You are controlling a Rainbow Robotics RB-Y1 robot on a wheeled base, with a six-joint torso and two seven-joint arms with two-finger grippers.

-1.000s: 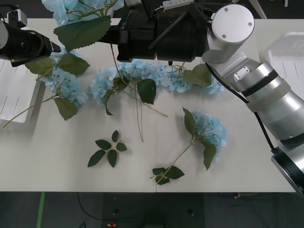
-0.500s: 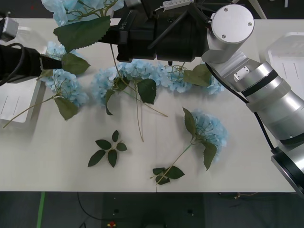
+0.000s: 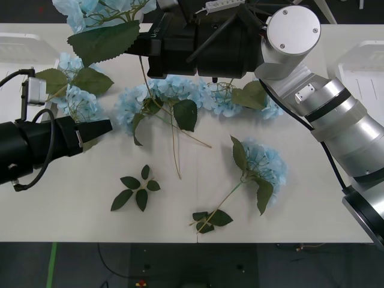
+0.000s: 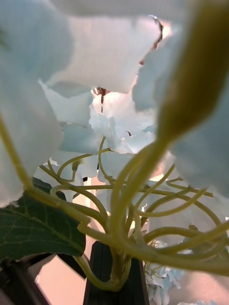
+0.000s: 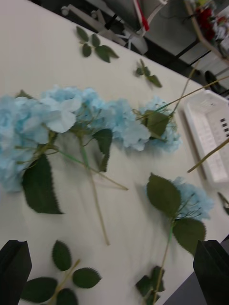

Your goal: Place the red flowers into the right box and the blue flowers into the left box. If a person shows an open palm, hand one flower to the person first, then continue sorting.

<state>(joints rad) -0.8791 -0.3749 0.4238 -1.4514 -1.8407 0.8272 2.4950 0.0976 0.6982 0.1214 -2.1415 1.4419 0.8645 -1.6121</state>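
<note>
Most of the sorting is left: several blue flowers (image 3: 180,93) lie scattered on the counter (image 3: 78,204), well apart from the right box (image 3: 363,72). The right gripper (image 4: 113,279) holds one blue stem raised at the far edge. The left gripper (image 5: 114,271), wide and empty, has swung from the left edge toward the near-left flowers.

Silver right arm (image 3: 336,120), black forearms, looping black cables, black fingers (image 5: 14,264).
</note>
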